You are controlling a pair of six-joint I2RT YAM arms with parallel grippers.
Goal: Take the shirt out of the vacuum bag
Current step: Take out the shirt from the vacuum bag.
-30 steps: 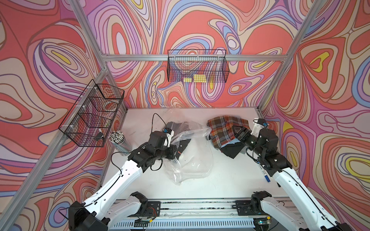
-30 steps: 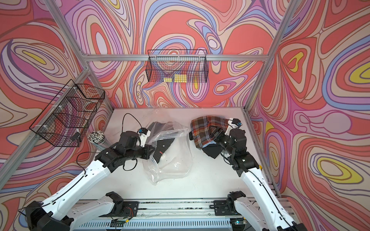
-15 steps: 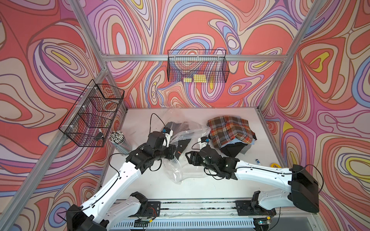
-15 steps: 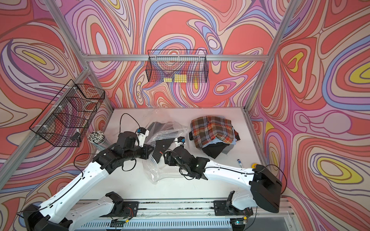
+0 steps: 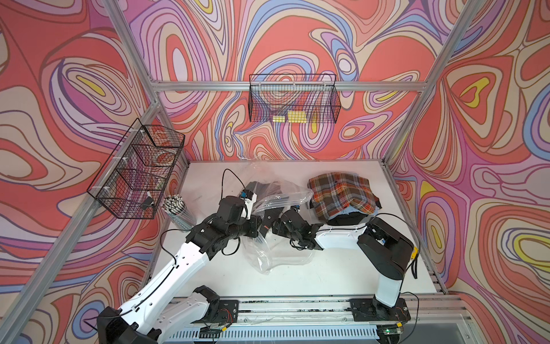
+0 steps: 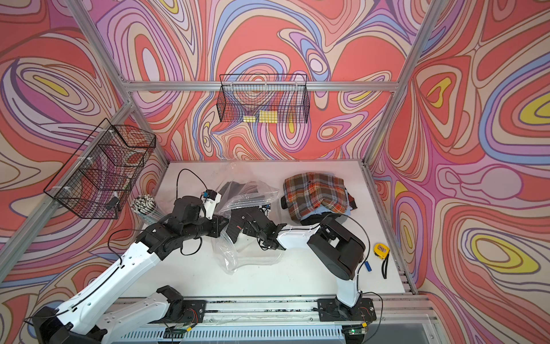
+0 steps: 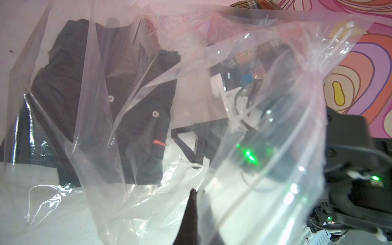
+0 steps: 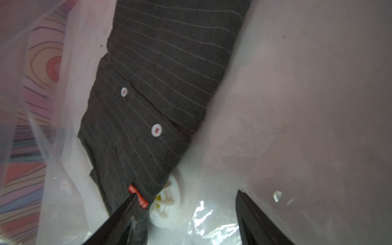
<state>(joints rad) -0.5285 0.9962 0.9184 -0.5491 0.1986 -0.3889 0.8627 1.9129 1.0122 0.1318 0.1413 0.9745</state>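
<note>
Right gripper (image 8: 186,193): jaws spread wide, nothing between them, reached in through the mouth of the vacuum bag (image 5: 282,256). One fingertip sits at the red label (image 8: 137,196) on the shirt's near corner; contact cannot be confirmed. The white valve (image 8: 164,203) lies just beside that corner, between the fingers. Left gripper (image 7: 193,191): fully closed, apparently pinching a fold of the bag film and holding the upper layer off the table (image 5: 297,286). The shirt (image 8: 161,84), dark with thin pinstripes and white buttons, lies folded inside the bag, in the bag's rear part, about mid-table. A separate pile of plaid clothes (image 5: 342,193) sits outside the bag near the table's right rear corner. Handling estimate: shirt is light, soft and limp, so it will likely unfold and drag when pulled. The film is thin, slippery and crinkly, and may ride along unless pinned. Best hold is probably the thick folded hem at the labelled corner, closing on cloth only, clear of the valve and lower film.
</note>
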